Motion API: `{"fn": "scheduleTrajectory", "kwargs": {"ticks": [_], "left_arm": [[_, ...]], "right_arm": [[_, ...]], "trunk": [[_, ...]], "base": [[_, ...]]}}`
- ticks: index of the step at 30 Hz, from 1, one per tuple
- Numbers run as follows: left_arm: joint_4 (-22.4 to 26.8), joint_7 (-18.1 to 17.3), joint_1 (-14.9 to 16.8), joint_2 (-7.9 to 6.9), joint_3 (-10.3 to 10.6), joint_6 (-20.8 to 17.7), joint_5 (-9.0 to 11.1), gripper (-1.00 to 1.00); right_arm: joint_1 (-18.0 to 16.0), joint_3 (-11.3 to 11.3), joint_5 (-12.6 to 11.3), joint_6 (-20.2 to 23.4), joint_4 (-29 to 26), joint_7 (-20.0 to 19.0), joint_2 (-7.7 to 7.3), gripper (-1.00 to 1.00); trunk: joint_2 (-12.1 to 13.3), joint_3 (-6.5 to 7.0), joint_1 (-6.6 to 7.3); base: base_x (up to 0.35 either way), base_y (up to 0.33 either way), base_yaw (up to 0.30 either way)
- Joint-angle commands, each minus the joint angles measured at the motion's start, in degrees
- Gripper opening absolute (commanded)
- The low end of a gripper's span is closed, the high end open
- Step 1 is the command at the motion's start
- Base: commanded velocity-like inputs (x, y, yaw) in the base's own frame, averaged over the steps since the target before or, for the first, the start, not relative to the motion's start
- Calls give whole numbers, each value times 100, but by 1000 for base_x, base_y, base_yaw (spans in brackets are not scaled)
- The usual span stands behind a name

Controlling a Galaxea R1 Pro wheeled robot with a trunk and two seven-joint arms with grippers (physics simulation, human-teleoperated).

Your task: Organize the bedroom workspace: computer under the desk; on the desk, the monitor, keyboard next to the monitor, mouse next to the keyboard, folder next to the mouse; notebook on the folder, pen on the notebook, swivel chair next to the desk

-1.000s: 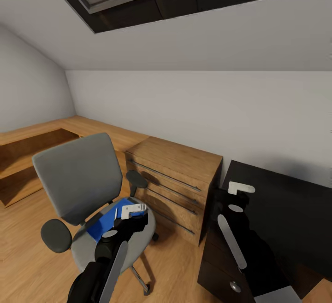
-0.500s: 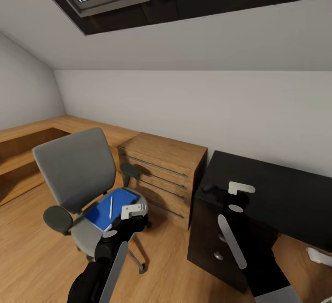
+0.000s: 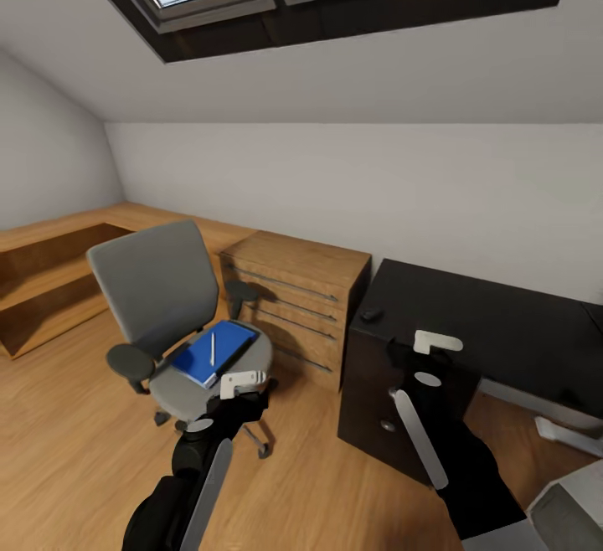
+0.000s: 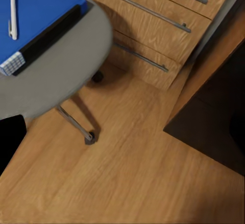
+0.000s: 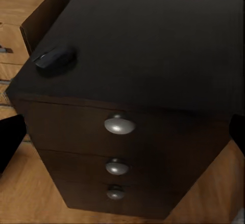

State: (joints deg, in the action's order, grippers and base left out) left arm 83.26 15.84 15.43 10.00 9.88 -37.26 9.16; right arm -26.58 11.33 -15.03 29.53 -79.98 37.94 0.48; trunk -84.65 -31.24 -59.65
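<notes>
Swivel chair [image 3: 163, 308] stands on the wood floor [image 3: 75, 450], just left of the light wooden drawer chest [image 3: 297, 304] and apart from the desk [image 3: 469, 325]. On its grey seat: blue folder [image 3: 205, 354] lying flat, white pen [image 3: 213, 347] on top of it. In the left wrist view a dark slab with pale gridded edges, probably the notebook [image 4: 43, 40], lies along the folder's edge, touching it.

Mouse [image 3: 370, 315] sits on the black tabletop near the corner closest to the chest, above the drawer unit with round silver knobs [image 5: 119, 126]. Far right, a pale object on the floor under the desk, too cropped to identify.

Left gripper [image 3: 243, 381] hangs over the floor in front of the chair, holding nothing; can't tell if its jaws are apart or closed. Right gripper [image 3: 437, 342] hovers in front of the drawer unit, holding nothing; jaw state likewise can't tell.
</notes>
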Motion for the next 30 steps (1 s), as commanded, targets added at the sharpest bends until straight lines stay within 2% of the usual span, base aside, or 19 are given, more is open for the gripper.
{"fn": "scheduleTrajectory", "kwargs": {"ticks": [1,11,30], "left_arm": [[6,50,4,0,5,-18,60,100],[6,50,4,0,5,-18,60,100],[6,50,4,0,5,-18,60,100]], "right_arm": [[-6,9,-43,19,-4,48,-2,100],[-6,13,-52,10,58,48,5,100],[-6,19,-61,-95,78,48,8,100]], "trunk": [[-4,-14,4],[-4,-86,4],[-4,-43,4]], "base": [[-306,160,0],[-251,185,-68],[-25,17,-284]]}}
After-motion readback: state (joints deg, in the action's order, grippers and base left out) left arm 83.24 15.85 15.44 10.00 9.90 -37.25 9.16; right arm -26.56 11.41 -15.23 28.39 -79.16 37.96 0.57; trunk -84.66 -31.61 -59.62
